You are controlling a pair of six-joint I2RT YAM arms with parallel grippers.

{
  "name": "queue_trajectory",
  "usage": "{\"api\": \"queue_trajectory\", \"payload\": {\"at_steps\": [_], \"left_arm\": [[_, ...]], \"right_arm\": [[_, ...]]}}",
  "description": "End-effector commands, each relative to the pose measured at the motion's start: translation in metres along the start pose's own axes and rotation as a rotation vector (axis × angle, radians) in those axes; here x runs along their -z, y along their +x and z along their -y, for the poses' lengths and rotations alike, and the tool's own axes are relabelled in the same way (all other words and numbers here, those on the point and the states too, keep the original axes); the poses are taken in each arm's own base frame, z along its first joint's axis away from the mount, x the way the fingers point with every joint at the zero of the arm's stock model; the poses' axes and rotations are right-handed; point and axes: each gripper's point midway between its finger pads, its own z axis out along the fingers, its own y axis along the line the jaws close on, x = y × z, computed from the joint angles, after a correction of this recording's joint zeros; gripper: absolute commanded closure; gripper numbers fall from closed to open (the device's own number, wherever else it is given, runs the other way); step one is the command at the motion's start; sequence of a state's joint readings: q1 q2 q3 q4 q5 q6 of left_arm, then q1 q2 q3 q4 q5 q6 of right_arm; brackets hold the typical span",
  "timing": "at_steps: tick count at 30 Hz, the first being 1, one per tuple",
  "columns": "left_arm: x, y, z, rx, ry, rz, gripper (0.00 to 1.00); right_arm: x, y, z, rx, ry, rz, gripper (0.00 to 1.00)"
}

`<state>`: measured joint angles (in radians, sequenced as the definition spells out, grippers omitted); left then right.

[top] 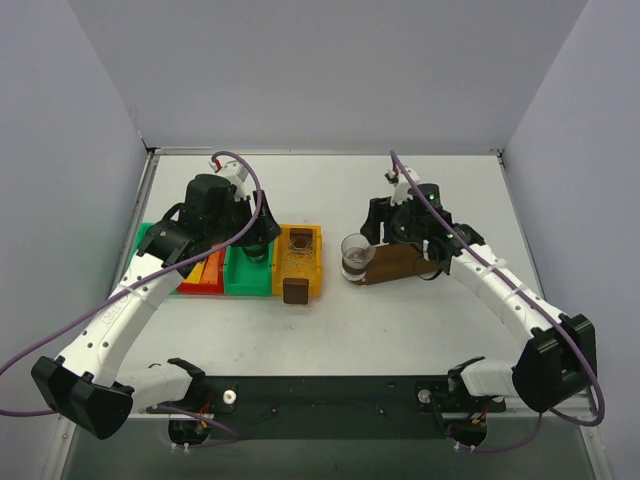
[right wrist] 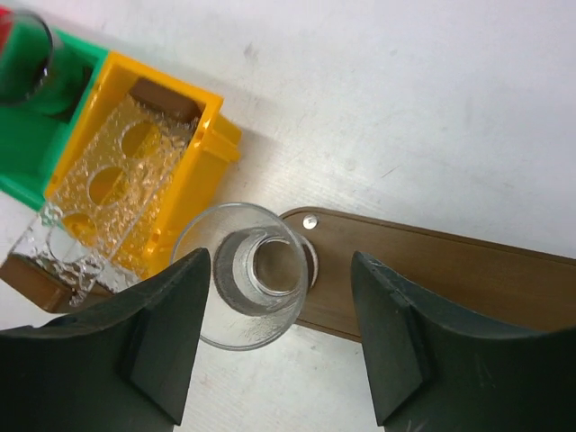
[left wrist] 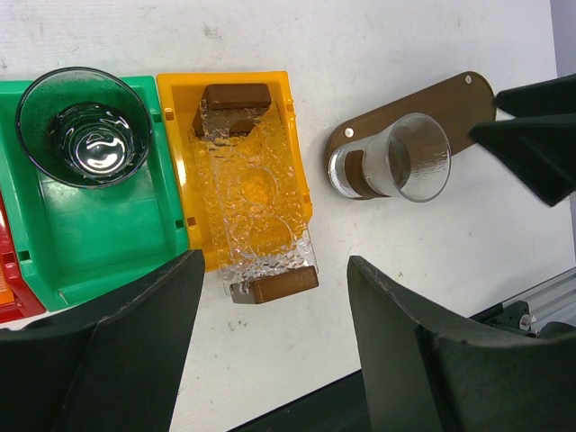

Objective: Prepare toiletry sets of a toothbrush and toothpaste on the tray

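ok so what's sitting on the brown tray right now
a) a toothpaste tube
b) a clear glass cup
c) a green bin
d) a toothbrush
b: a clear glass cup stands upright on the end of the tray nearest the yellow bin.

The left arm (top: 130, 300) reaches forward and inward from its base, its wrist tipped downward. The left gripper (left wrist: 270, 355) hangs with its jaws spread wide, holding nothing. The right arm (top: 500, 290) mirrors it (wrist also facing down), and the right gripper (right wrist: 281, 337) is likewise parted and empty.
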<state>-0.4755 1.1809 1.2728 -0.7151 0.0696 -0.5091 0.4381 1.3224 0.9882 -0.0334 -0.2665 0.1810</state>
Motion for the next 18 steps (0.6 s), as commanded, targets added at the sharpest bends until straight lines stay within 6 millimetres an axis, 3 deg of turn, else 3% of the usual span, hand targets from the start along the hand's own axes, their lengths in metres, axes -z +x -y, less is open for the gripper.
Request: {"api": "queue_trajectory", "payload": {"at_steps": [1,5,6,9,10,16,18], "left_arm": [[0.004,-0.012,0.006,-0.009,0.036,0.051,0.25],[0.003,-0.011,0.006,-0.010,0.037,0.045,0.25],[0.003,-0.011,0.006,-0.011,0.037,0.045,0.25],[0.004,-0.010,0.005,-0.014,0.033,0.045,0.25],[0.004,-0.010,0.004,-0.016,0.032,0.046,0.25],[0.002,-0.008,0.001,-0.035,0.028,0.036,0.25],[0.001,-0.008,0.000,-0.039,0.024,0.034,0.25]], "right_arm": [[0.031,-0.044,0.028,-0.082,0.111,0.133,0.41],[0.034,-0.031,0.079,-0.158,0.257,0.089,0.41],[0.036,-0.023,0.100,-0.195,0.302,0.071,0.43],[0.034,-0.003,0.130,-0.264,0.355,0.022,0.50],[0.034,0.009,0.149,-0.302,0.397,-0.005,0.54],[0.037,0.054,0.208,-0.344,0.562,-0.162,0.65],[0.039,0.058,0.219,-0.343,0.593,-0.193,0.65]]}}
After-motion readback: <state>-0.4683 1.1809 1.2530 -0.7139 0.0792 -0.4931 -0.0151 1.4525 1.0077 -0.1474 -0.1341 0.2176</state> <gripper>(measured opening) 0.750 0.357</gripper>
